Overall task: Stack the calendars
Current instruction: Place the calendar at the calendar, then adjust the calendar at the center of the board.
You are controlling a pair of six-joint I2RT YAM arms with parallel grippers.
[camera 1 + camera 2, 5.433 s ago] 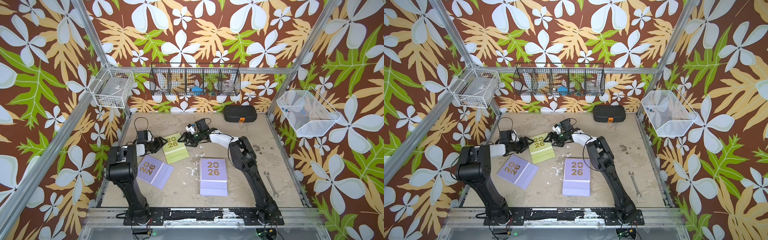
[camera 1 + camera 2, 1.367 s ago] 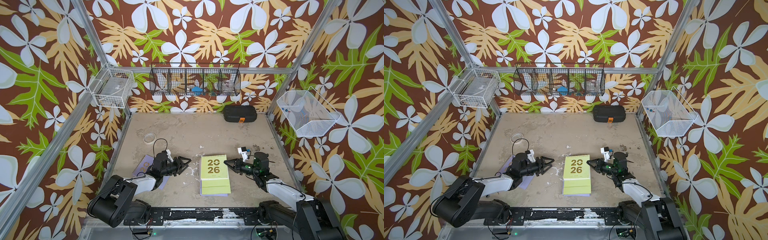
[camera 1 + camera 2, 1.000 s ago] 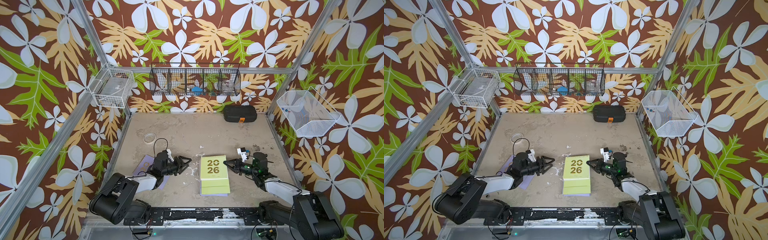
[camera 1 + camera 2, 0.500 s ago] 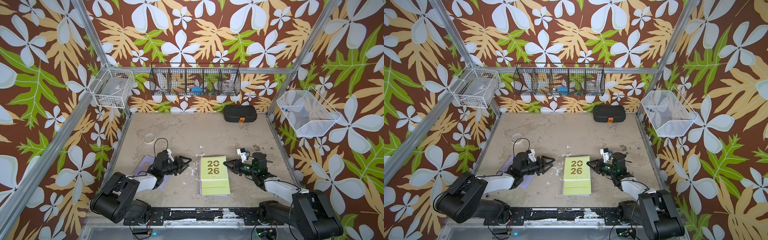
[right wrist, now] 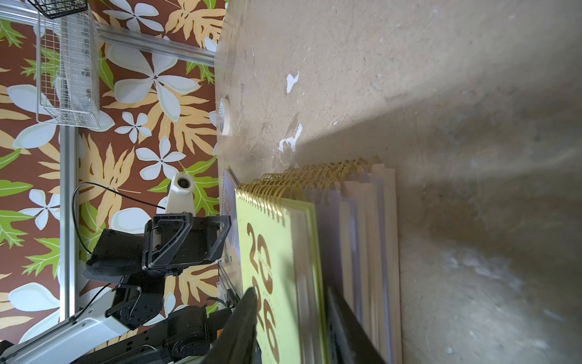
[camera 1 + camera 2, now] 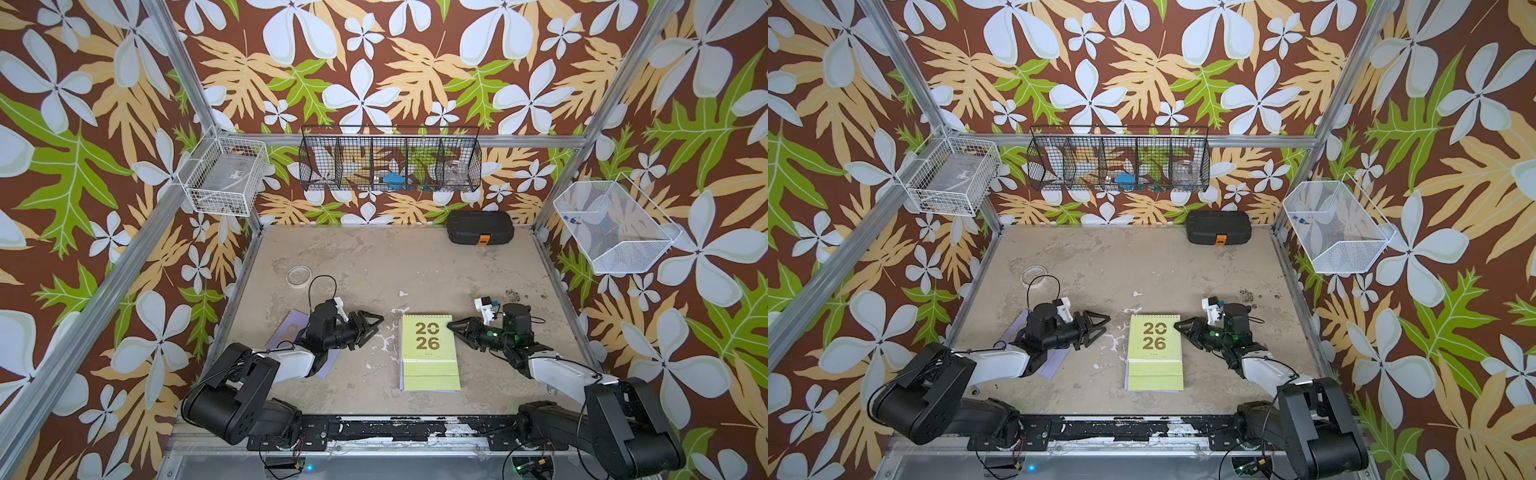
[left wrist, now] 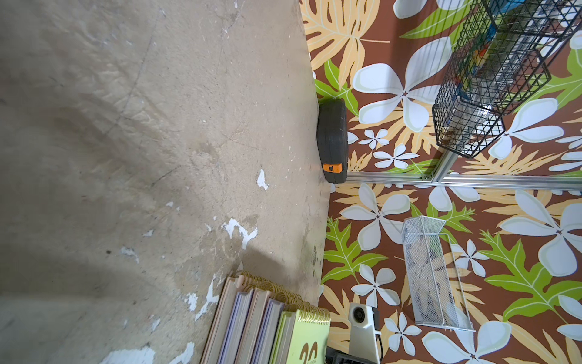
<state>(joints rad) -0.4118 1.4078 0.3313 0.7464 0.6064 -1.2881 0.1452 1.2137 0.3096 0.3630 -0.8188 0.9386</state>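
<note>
One lilac calendar (image 6: 286, 330) lies outside the stack (image 6: 430, 374) in both top views, flat at the near left and half hidden beneath the left arm. The stack sits near centre with the lime green calendar (image 6: 428, 340) uppermost and a lilac rim showing along its near edge. The left gripper (image 6: 371, 331) hovers between the two, jaws spread wide and empty, pointing right. The right gripper (image 6: 454, 328) meets the stack's right edge, but its jaws cannot be read from above. A black case (image 6: 480, 232) lies well apart by the far wall.

The left wrist view looks along the bare tabletop (image 7: 126, 126) at the stack's gold spirals. About five spines show, pinks and lilacs under the green one, roughly flush.

In the right wrist view the right gripper's two dark fingers (image 5: 242, 324) stand parted, one over the green cover and one past its edge. The gap looks wider than that calendar, so the grip appears let go.

The likeliest slip, I judge, is a finger catching the green cover as the right arm backs away, dragging it askew. The lilac one is thin, flat and shadowed by its own arm, so a pinch may skid off. Bringing it across could nudge the stack, or crowd the right gripper.
</note>
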